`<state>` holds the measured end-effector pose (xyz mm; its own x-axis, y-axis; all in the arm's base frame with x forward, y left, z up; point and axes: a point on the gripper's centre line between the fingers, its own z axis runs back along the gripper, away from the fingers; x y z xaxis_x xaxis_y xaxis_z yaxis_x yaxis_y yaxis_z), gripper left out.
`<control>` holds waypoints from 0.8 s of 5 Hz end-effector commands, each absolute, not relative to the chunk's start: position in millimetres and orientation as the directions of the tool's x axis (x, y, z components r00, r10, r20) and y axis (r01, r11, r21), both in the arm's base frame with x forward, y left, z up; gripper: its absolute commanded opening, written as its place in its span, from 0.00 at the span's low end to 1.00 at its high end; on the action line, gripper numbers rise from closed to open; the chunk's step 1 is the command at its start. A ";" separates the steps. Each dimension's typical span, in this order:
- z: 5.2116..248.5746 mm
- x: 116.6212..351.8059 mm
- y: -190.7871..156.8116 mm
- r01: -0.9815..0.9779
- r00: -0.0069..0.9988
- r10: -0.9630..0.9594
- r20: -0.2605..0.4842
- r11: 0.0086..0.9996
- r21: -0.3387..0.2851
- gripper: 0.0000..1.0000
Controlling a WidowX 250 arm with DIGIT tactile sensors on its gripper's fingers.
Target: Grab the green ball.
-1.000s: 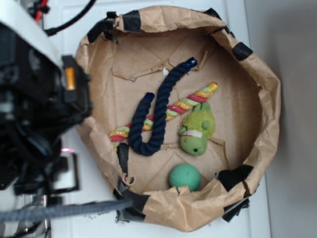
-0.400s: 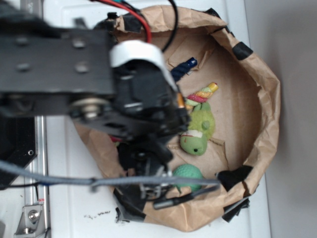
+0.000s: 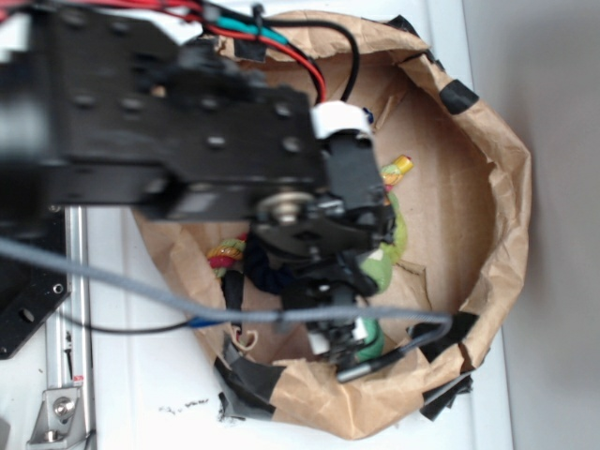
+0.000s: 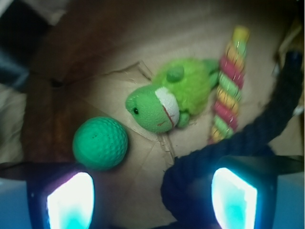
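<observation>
The wrist view shows the green ball (image 4: 100,143) clearly; outside, the arm (image 3: 187,141) hides most of it. Jaws spread wide, empty, above it.

White desk (image 3: 141,394) carries a brown paper basin (image 3: 497,187) patched with black tape; on its paper floor lie green ball (image 4: 100,142), lime plush animal (image 4: 167,98) just beside it, striped multicolour rope (image 4: 228,86), dark navy rope (image 4: 267,124); a metal rail (image 3: 61,375) runs along the desk's left edge.
</observation>
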<state>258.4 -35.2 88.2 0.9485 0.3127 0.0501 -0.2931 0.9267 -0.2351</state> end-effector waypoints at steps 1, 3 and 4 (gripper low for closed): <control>95.1 276.8 -44.1 -0.503 0.858 0.513 -0.026 0.829 -0.244 1.00; 51.0 273.5 -82.2 -0.479 0.877 0.469 -0.107 0.835 -0.271 1.00; 34.3 261.9 -106.3 -0.494 0.869 0.458 -0.189 0.828 -0.265 1.00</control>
<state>271.4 -93.7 35.3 0.8573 0.4859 -0.1699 -0.5148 0.8121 -0.2749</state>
